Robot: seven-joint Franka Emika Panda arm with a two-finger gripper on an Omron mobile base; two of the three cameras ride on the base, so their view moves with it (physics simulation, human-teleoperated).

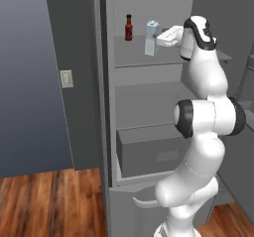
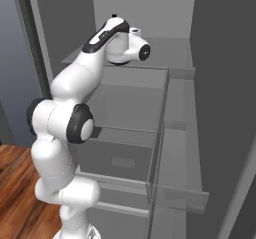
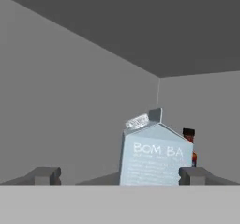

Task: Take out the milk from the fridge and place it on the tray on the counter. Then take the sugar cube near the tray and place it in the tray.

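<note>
I see the small pale blue-white paperboard milk carton (image 3: 154,155) as matt, with printed lettering. The dark red bottle (image 1: 129,29) beside it looks glossy like glass under its black plastic cap. The tall grey fridge's (image 1: 149,107) shelves read smooth, flat matt.

The gripper (image 3: 119,175) shows just its two finger tips in the hand view, so how far the milk carton (image 3: 154,155) sits from them cannot be told. The carton's base is cut off there, and the small print under its large letters is too blurred to read. Behind the carton, the red bottle (image 3: 189,143) shows no more than its black cap and a sliver of its side. In the left base view the hand covers the carton's right side, hiding the fingers. In the right base view the arm hides the carton. The fridge (image 1: 144,97) runs past the picture edges
</note>
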